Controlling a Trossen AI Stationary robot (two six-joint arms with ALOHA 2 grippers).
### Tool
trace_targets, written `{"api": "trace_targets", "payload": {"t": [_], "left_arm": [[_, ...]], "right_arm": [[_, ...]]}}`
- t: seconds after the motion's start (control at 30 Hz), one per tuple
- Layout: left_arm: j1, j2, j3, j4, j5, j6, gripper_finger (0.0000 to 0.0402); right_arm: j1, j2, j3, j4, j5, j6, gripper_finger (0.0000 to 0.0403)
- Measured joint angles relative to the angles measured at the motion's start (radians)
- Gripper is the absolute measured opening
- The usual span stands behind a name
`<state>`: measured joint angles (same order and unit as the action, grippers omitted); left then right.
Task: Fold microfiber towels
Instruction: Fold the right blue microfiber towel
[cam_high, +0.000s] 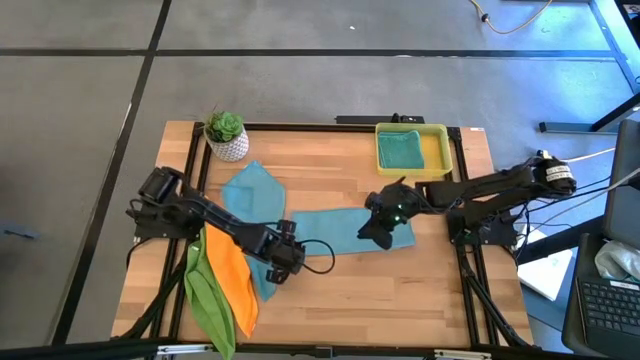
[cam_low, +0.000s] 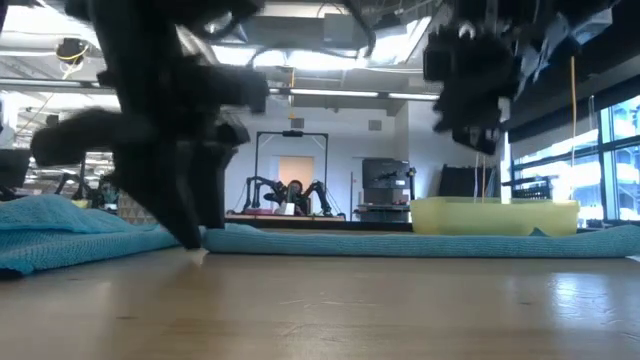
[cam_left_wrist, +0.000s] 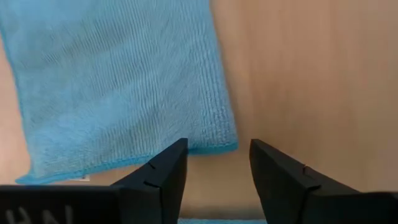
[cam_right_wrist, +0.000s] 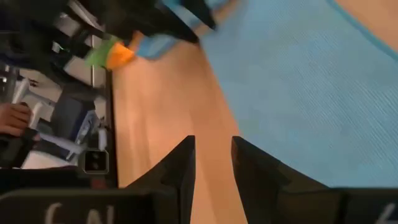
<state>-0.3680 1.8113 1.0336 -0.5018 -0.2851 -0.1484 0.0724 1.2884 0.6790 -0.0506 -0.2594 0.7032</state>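
A light blue towel lies as a long folded strip across the table's middle; it also shows in the low view. My left gripper is open and low at the strip's left end, with a blue towel corner just ahead of its fingers. My right gripper is open by a narrow gap and hangs above the strip's right part. A second teal towel lies spread at the left. An orange towel and a lime green towel lie at the near left.
A yellow tray at the far right holds a folded teal towel. A small potted plant stands at the far left. Bare wood lies along the near edge, right of the orange towel.
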Motion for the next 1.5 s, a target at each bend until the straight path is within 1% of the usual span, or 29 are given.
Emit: {"api": "trace_targets", "payload": {"t": [0.07, 0.13, 0.27, 0.33, 0.43, 0.63, 0.73, 0.87, 0.97, 1.0, 1.13, 1.23, 1.37, 1.5], "left_arm": [[0.012, 0.019, 0.004, 0.000, 0.017, -0.003, 0.0167], [0.021, 0.029, 0.004, 0.005, 0.032, -0.003, 0.0167], [0.039, 0.034, 0.003, 0.030, 0.048, 0.003, 0.0161], [0.043, 0.033, 0.001, 0.045, 0.054, 0.011, 0.0155], [0.041, 0.035, 0.001, 0.064, 0.068, 0.041, 0.0144], [0.034, 0.036, 0.001, 0.061, 0.073, 0.051, 0.0108], [0.034, 0.037, 0.003, 0.029, 0.084, 0.049, 0.0083], [0.037, 0.021, 0.003, -0.009, 0.125, 0.032, 0.0040], [0.042, -0.012, -0.003, -0.047, 0.159, -0.012, 0.0008], [0.046, -0.024, -0.006, -0.065, 0.173, -0.037, 0.0005], [0.056, -0.081, -0.004, -0.051, 0.203, -0.134, 0.0006], [0.057, -0.101, -0.004, -0.046, 0.232, -0.188, 0.0002], [0.055, -0.117, -0.003, -0.057, 0.267, -0.242, 0.0002], [0.056, -0.127, -0.002, -0.074, 0.319, -0.299, 0.0002]], "right_arm": [[0.049, 0.000, 0.035, -0.028, 0.064, -0.001, 0.0106], [0.093, 0.000, 0.078, -0.101, 0.123, 0.004, 0.0106], [0.171, 0.000, 0.170, -0.273, 0.266, 0.073, 0.0106], [0.209, 0.000, 0.204, -0.325, 0.332, 0.107, 0.0106], [0.264, 0.000, 0.218, -0.319, 0.405, 0.161, 0.0106], [0.358, 0.044, 0.217, -0.306, 0.490, 0.315, 0.0106], [0.398, 0.093, 0.217, -0.223, 0.502, 0.341, 0.0106], [0.424, 0.181, 0.220, -0.093, 0.502, 0.317, 0.0106], [0.424, 0.257, 0.270, -0.097, 0.503, 0.248, 0.0106], [0.424, 0.283, 0.292, -0.102, 0.504, 0.215, 0.0106], [0.410, 0.392, 0.395, -0.094, 0.506, 0.062, 0.0106], [0.395, 0.473, 0.467, -0.077, 0.505, -0.020, 0.0106], [0.375, 0.555, 0.547, -0.059, 0.505, -0.072, 0.0106], [0.362, 0.608, 0.579, -0.006, 0.505, -0.086, 0.0106]]}}
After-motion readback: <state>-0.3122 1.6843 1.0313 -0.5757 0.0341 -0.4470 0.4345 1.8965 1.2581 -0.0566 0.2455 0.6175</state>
